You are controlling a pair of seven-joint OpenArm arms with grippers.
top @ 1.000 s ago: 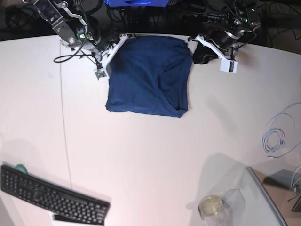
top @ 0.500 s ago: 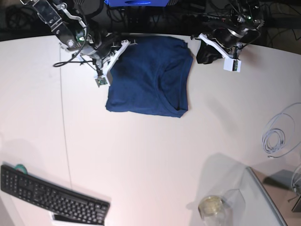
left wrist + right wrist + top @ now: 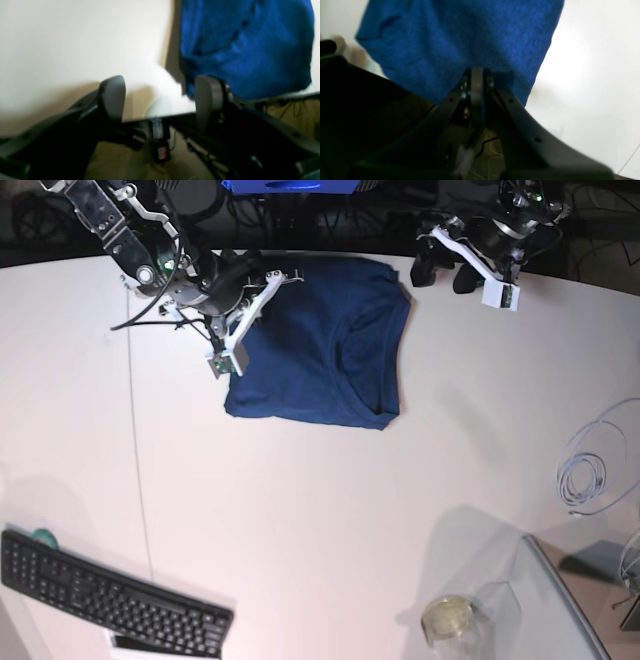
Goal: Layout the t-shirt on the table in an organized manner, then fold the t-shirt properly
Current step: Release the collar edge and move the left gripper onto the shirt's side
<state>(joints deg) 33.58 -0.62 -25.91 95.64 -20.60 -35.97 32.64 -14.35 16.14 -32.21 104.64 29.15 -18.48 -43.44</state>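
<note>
The t-shirt (image 3: 325, 345) lies as a compact folded rectangle at the far middle of the desk (image 3: 320, 510), a folded-over flap showing on the upper layer. The left gripper (image 3: 160, 100) hovers just off the garment's far corner with its jaws apart and nothing between them. The right gripper (image 3: 477, 82) sits over the opposite far edge with its jaws pressed together; a sliver of blue shows at the pads, but whether cloth is pinched cannot be told. The fold appears largely made, so the step in hand is judged to be release and tidying. The next move calls for clearing both grippers from the cloth without dragging a layer, or squaring the slightly uneven near edge.
</note>
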